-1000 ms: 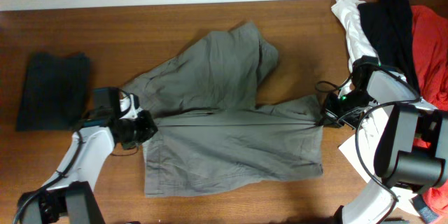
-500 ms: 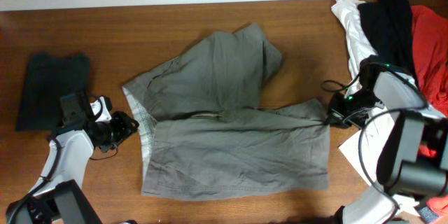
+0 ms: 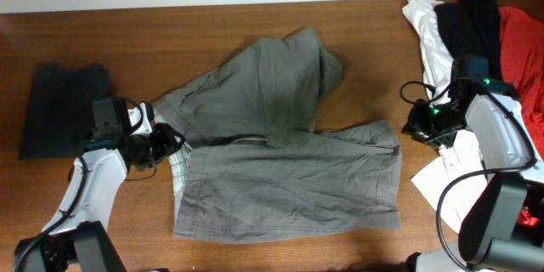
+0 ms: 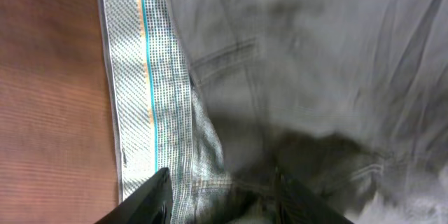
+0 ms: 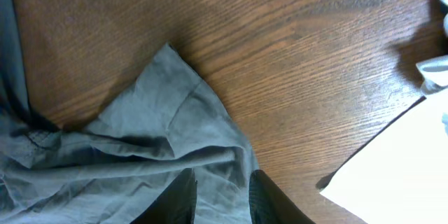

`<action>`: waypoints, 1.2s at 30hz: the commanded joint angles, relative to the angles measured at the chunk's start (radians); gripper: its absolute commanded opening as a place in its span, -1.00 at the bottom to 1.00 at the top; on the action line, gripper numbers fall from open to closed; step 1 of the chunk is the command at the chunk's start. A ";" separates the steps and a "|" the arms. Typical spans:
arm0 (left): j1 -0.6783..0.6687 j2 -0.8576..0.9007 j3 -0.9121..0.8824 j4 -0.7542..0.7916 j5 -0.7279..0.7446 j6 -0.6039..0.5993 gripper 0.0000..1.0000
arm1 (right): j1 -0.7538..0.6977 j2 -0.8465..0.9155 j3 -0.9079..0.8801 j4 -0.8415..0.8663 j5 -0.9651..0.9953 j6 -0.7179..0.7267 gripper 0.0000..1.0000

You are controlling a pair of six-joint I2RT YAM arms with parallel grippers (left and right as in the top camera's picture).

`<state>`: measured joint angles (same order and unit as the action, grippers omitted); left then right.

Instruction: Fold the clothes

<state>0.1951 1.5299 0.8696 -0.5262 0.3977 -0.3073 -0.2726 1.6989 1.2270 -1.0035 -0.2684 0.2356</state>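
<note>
While clothes (image 3: 280, 170) lie spread, left end effector (image 4: 222, 185) parted above them, right end effector (image 5: 222, 182) parted.

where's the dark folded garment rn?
Overhead view: the dark folded garment lies at the far left of the table, left of the left gripper, apart from the khaki trousers at centre.

I see brown wood table (image 3: 255, 25). Grey-khaki clothes (image 3: 280, 178) spread mid-table. Dark folded garment (image 3: 64, 106) at left. White garment (image 3: 425, 25), black garment (image 3: 476, 25), red garment (image 3: 523, 51) heaped far right. White sheet (image 3: 433, 183) below them.
</note>
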 commanded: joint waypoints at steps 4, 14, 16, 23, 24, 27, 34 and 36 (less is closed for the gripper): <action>-0.003 0.068 0.014 0.183 -0.084 -0.067 -0.07 | -0.003 -0.008 0.007 -0.015 0.018 -0.019 -0.39; -0.003 0.271 0.014 0.480 -0.099 -0.066 -0.07 | -0.003 -0.008 0.007 -0.023 0.018 -0.042 -0.39; -0.003 0.279 0.014 0.517 -0.098 -0.066 -0.07 | -0.003 -0.008 0.007 -0.028 0.018 -0.041 -0.39; -0.003 0.346 0.014 0.613 -0.050 -0.066 -0.49 | -0.003 -0.008 0.007 -0.030 0.018 -0.045 -0.39; -0.003 0.352 0.014 0.628 -0.037 -0.066 -0.78 | -0.003 -0.008 0.007 -0.030 0.018 -0.045 -0.39; -0.001 0.355 0.026 0.696 0.014 -0.086 -0.99 | -0.003 -0.008 0.007 -0.030 0.018 -0.045 -0.39; 0.106 0.354 0.387 0.776 0.498 -0.318 -0.99 | -0.003 -0.008 0.007 -0.033 0.038 -0.048 -0.39; 0.122 0.354 0.425 0.748 0.486 -0.317 -0.99 | -0.003 -0.008 0.007 -0.033 0.038 -0.048 -0.39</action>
<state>0.2714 1.8954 1.2011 0.2459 0.7540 -0.5545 -0.2726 1.6989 1.2270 -1.0340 -0.2504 0.1978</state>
